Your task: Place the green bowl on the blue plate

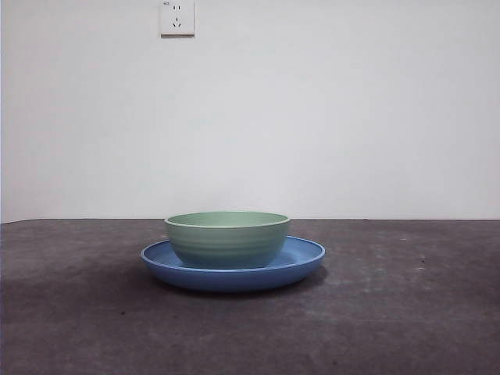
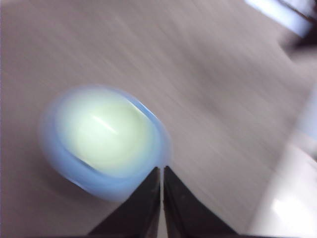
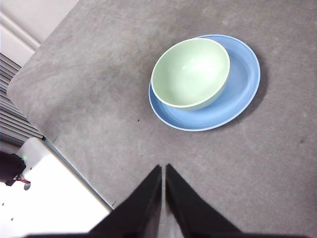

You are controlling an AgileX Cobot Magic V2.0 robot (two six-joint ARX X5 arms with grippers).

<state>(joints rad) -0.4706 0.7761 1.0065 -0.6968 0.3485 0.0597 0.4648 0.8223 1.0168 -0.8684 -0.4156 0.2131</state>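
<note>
The green bowl [image 1: 226, 238] stands upright on the blue plate [image 1: 305, 262] in the middle of the table, set toward the plate's left side in the front view. The right wrist view shows the bowl [image 3: 190, 73] on the plate [image 3: 237, 94] from above. The left wrist view is blurred by motion but shows the bowl [image 2: 106, 131] inside the plate's rim [image 2: 69, 171]. My left gripper [image 2: 162, 171] is shut and empty, high above the table beside the plate. My right gripper [image 3: 163, 168] is shut and empty, high and apart from the plate. Neither arm shows in the front view.
The dark grey table [image 1: 406, 312] meets a white wall with a socket [image 1: 177, 17]. In the right wrist view a white base plate [image 3: 49, 198] lies at the table's edge.
</note>
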